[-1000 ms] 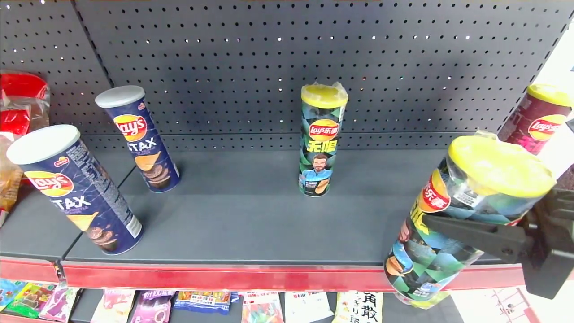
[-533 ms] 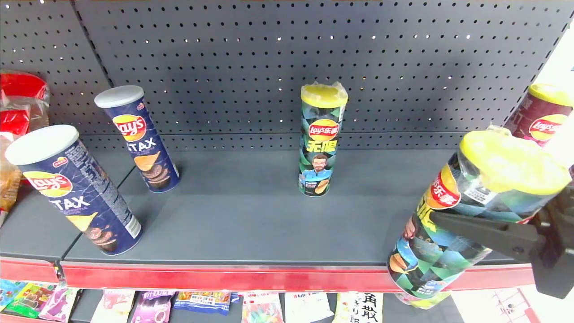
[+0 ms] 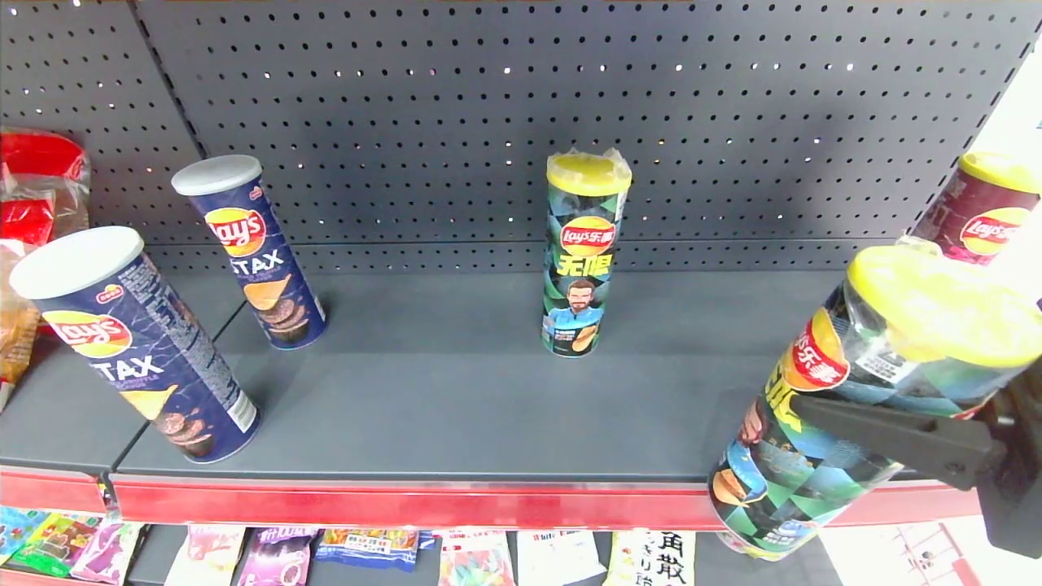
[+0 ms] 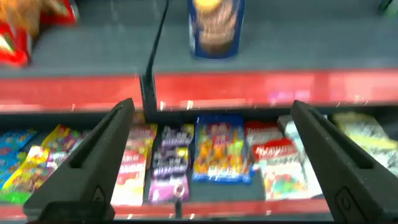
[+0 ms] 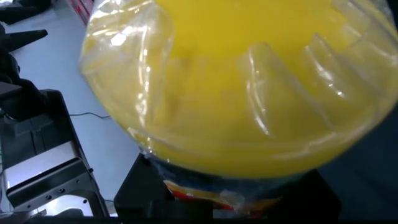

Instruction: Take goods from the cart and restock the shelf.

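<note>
Right gripper [image 3: 847, 411] clamps a tilted green chip can [image 3: 781, 480] near the right front edge of the shelf [image 3: 456, 407] in the head view, the can's base overlapping the red rail [image 3: 407, 505]. 1 matching can [image 3: 580, 260] stands upright mid-shelf, with 2 blue cans [image 3: 134, 342] to its left. Left wrist view: the left gripper [image 4: 211, 109], fingers spread wide and empty, faces the rail and the snack packets [image 4: 217, 155] below. Right wrist view: the held can's yellow lid [image 5: 249, 81], close up under crinkled wrap.
</note>
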